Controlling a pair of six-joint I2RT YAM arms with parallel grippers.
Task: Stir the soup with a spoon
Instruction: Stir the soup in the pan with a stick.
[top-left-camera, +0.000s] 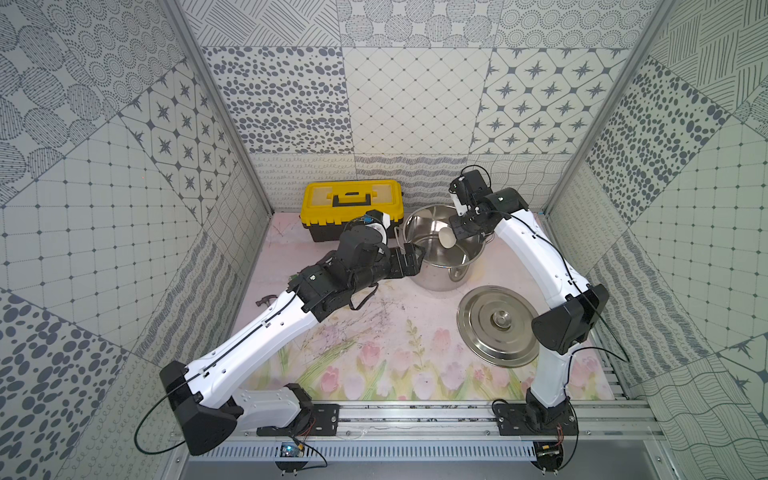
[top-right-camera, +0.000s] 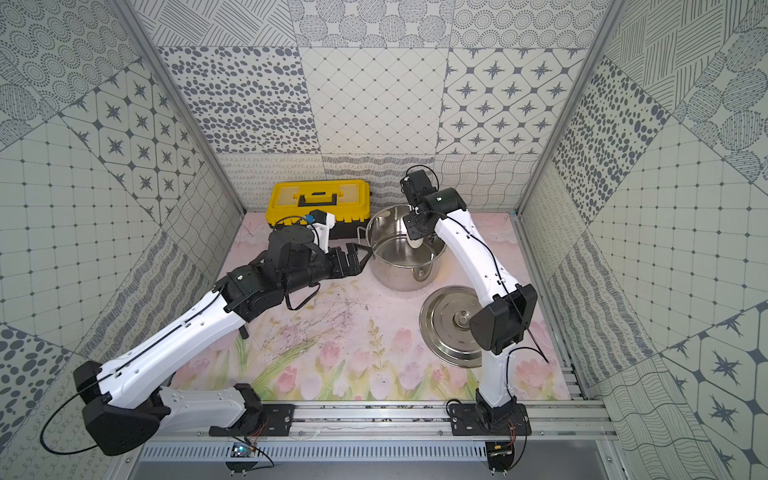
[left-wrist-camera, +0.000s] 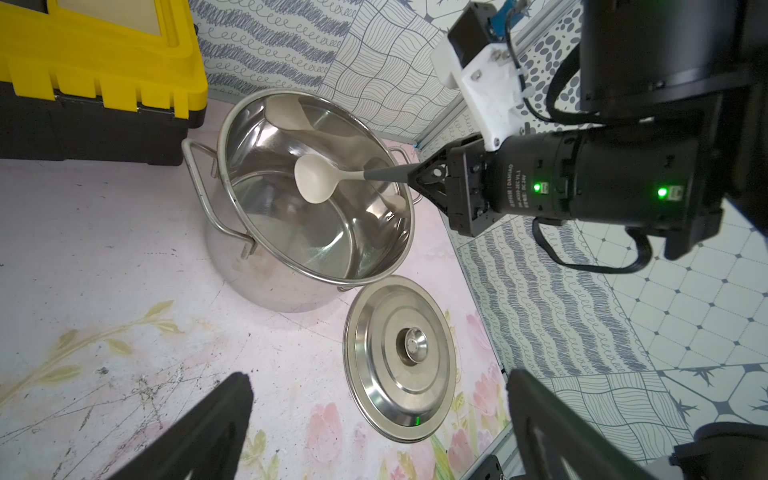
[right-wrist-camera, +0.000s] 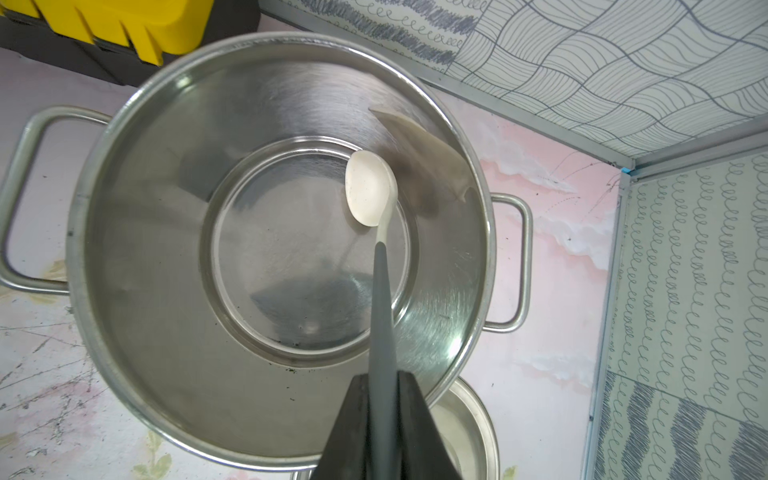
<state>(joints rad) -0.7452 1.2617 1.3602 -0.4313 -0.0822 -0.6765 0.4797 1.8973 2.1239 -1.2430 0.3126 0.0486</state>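
Pinching the spoon's (right-wrist-camera: 370, 189) handle end, right gripper (right-wrist-camera: 384, 399) risked losing it against the pot (right-wrist-camera: 124, 291) wall; left gripper (top-right-camera: 362, 257) gaped empty.

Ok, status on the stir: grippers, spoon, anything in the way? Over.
Right gripper shut on spoon handle, bowl inside pot. Left gripper open, empty, by pot's rim. No soup visible. Lid off, lying beside pot.

Patchwork grey-and-white patterned walls (top-left-camera: 415, 104), aluminium corner posts (top-left-camera: 224, 120), pale pink tulip-printed tabletop (top-left-camera: 374, 332), bright even light.
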